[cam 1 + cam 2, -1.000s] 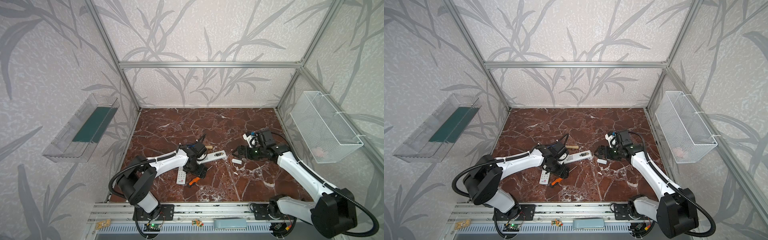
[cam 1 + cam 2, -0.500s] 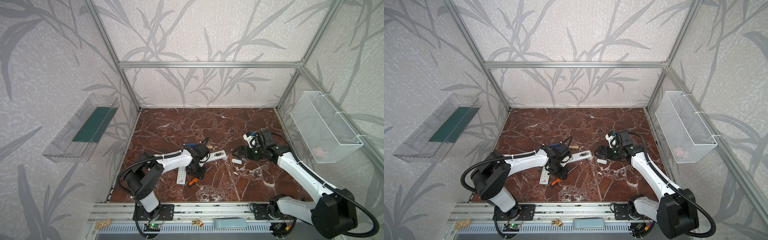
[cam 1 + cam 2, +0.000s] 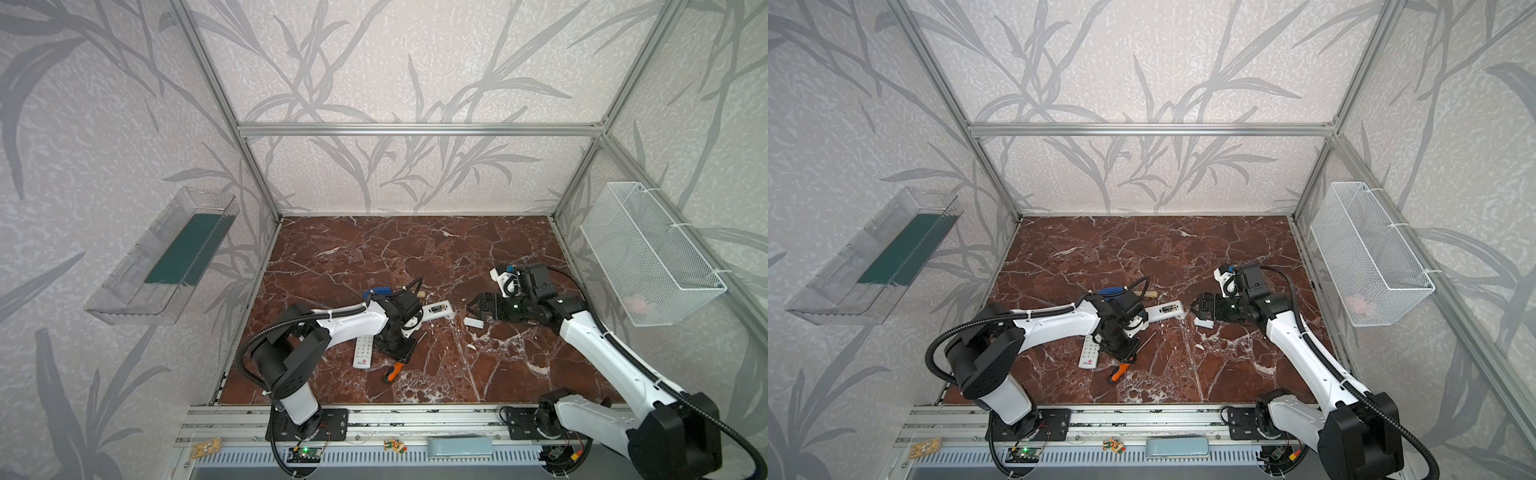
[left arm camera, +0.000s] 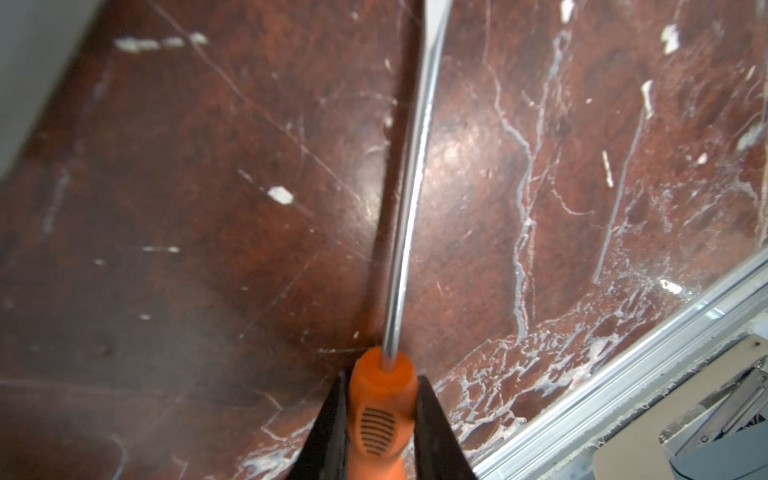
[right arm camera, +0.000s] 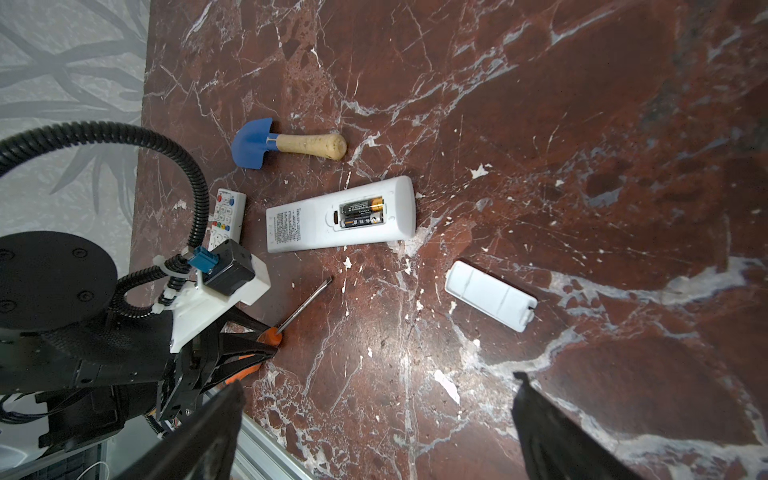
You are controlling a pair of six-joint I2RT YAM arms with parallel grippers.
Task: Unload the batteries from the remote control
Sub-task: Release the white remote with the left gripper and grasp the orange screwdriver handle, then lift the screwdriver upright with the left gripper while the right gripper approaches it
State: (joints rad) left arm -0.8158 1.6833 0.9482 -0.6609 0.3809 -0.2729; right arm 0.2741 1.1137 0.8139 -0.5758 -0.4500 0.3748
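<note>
Orange-handled screwdriver pinched between my left gripper jaws, flat on marble; right gripper wide, empty. Batteries sit side by side in the white remote, bay open. Risk: long blade may pivot in grip, skate off cells.

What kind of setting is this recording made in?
Likely a lab robot cell, not a home: an aluminium frame encloses wallpapered panels, and two arms are bolted to a rail fronting a marble-look tabletop.
</note>
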